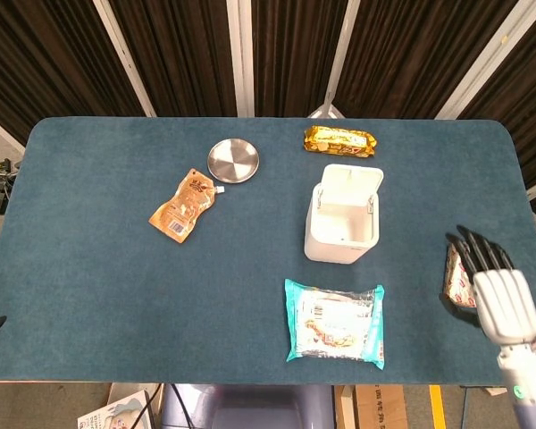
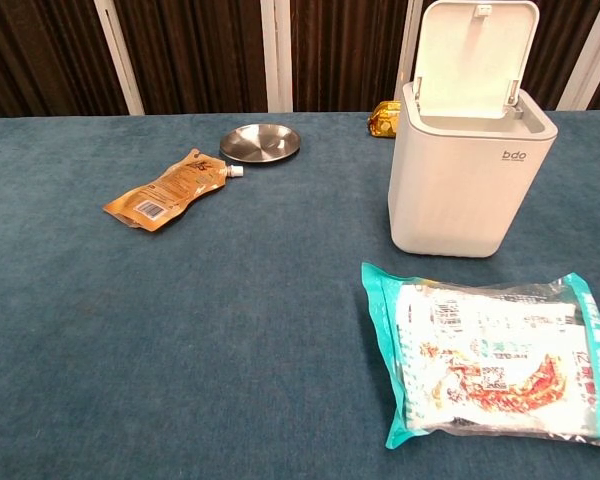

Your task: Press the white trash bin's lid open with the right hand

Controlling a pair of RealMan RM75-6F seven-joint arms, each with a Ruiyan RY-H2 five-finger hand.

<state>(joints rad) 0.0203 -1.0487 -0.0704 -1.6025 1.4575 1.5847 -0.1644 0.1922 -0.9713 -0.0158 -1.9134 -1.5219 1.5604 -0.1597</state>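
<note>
White trash bin (image 1: 341, 225) standing upright on the blue tabletop (image 1: 89, 259), right of centre; its lid (image 2: 475, 52) raised and hinged at the far edge, the interior exposed. Right hand (image 1: 493, 281) at the tabletop's right edge, well apart from the bin, fingers spread and holding nothing; it lies over a red-and-gold snack packet (image 1: 456, 269), contact not discernible; seen in the head view only. Teal-edged snack bag (image 2: 495, 352) lying flat just in front of the bin; gold-wrapped snack (image 1: 339, 141) just behind it. Round metal dish (image 1: 233, 160) to the bin's far left; orange spouted pouch (image 1: 182, 206) near the dish, nearer the robot.
</note>
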